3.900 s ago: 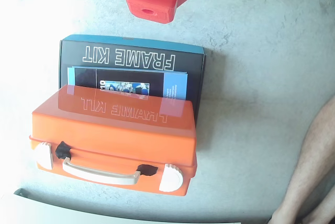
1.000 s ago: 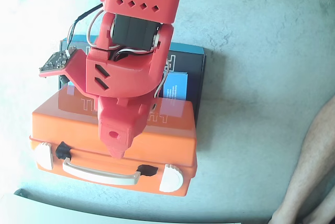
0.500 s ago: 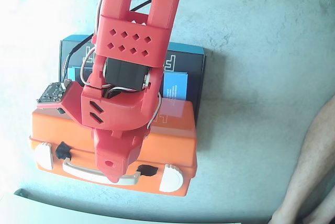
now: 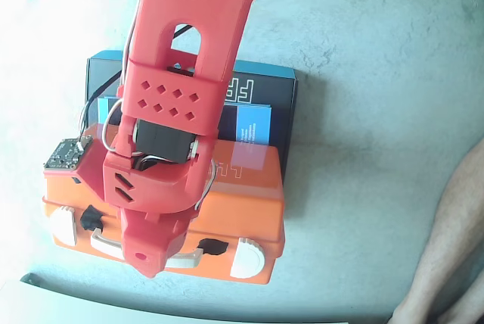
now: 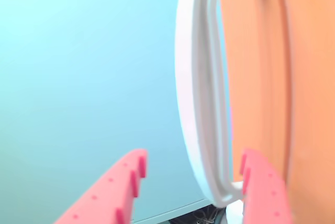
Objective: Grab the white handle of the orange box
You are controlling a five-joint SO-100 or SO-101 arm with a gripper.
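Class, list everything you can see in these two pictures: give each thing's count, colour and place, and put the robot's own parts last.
Orange box: one, orange, on the floor in front of the black box.
Handle: one, white, on the orange box's front; in the wrist view it lies between the gripper's fingers.
Latches: two, white, at either end of the box's front.
Black box: one, black with blue, behind the orange box.
Floor: one, grey.
Leg: a person's, bare, right edge of the fixed view.
Circuit board: one, dark, on the arm's side.
Arm: one, red.
Gripper: one, red, open around the handle.
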